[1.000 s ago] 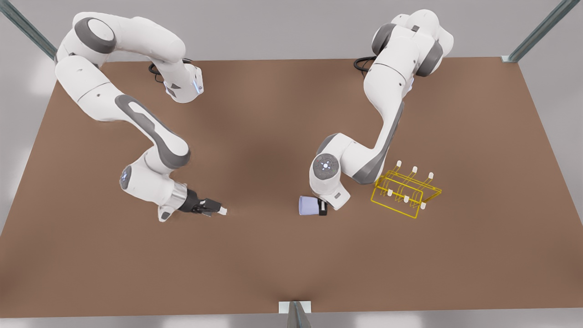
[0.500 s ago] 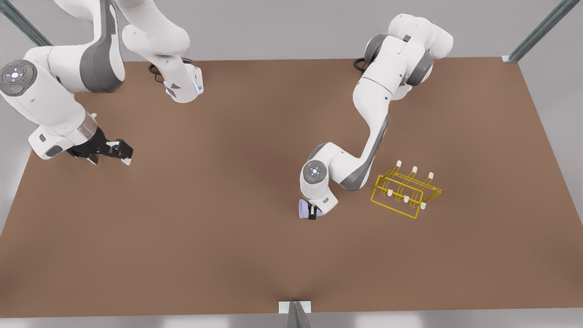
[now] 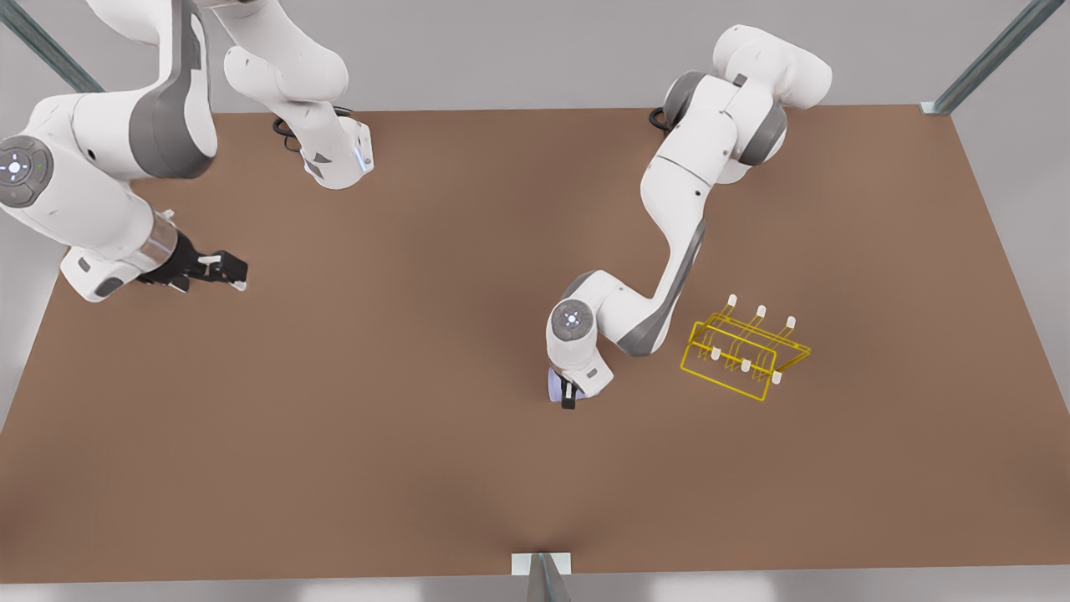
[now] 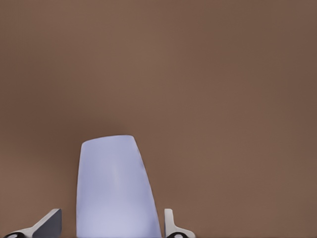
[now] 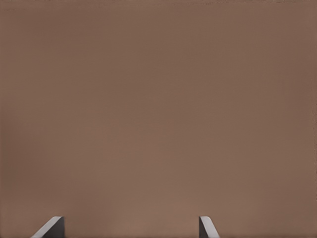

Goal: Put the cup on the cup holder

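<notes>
Lavender cup (image 3: 555, 385) (mostly hidden) under left tool (image 3: 569, 395).

Brown matte counter (image 3: 435, 468), soft shading at centre. Pale grey floor (image 3: 501, 50) around it. Grey metal struts at far corners (image 3: 986, 58) and near edge (image 3: 542, 577).

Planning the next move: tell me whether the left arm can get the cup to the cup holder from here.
Probably yes. The left gripper straddles the cup, and only bare table lies between it and the cup holder. The right gripper waits far off.
</notes>
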Controlling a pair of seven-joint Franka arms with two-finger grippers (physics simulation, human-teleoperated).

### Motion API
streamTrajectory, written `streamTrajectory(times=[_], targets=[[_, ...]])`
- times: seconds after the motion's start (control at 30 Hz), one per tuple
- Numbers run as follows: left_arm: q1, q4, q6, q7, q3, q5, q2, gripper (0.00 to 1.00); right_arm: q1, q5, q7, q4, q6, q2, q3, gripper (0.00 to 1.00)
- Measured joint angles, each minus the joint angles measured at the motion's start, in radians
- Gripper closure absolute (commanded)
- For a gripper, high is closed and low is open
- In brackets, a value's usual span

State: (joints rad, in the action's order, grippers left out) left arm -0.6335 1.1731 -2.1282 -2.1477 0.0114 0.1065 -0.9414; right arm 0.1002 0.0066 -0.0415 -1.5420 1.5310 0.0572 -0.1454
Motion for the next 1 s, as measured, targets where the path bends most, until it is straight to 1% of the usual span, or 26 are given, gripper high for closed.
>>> streamTrajectory(times=[0.2,0.6,0.63,0.67,0.83,1.0], targets=[[-0.001,0.000,-0.015,0.001,0.001,0.016,-0.022,0.00,0.015,0.001,0.012,-0.004,0.007,-0.005,0.001,0.00],[-0.013,0.001,-0.042,0.002,0.000,0.029,-0.066,0.00,-0.011,-0.002,0.027,0.001,0.006,-0.011,0.001,0.00],[-0.014,0.001,-0.044,0.003,0.000,0.029,-0.067,0.05,-0.012,-0.002,0.028,0.000,0.004,-0.011,0.001,0.00],[-0.014,0.000,-0.045,0.004,0.000,0.029,-0.067,0.27,-0.012,-0.002,0.029,-0.001,0.004,-0.009,0.001,0.00],[-0.011,-0.001,-0.047,0.018,0.002,0.025,-0.055,0.25,-0.008,-0.003,0.032,0.001,0.007,-0.005,0.002,0.00],[-0.011,-0.003,0.025,0.042,0.009,0.022,0.065,0.24,0.000,-0.005,0.033,0.001,0.012,0.000,0.001,0.00]])
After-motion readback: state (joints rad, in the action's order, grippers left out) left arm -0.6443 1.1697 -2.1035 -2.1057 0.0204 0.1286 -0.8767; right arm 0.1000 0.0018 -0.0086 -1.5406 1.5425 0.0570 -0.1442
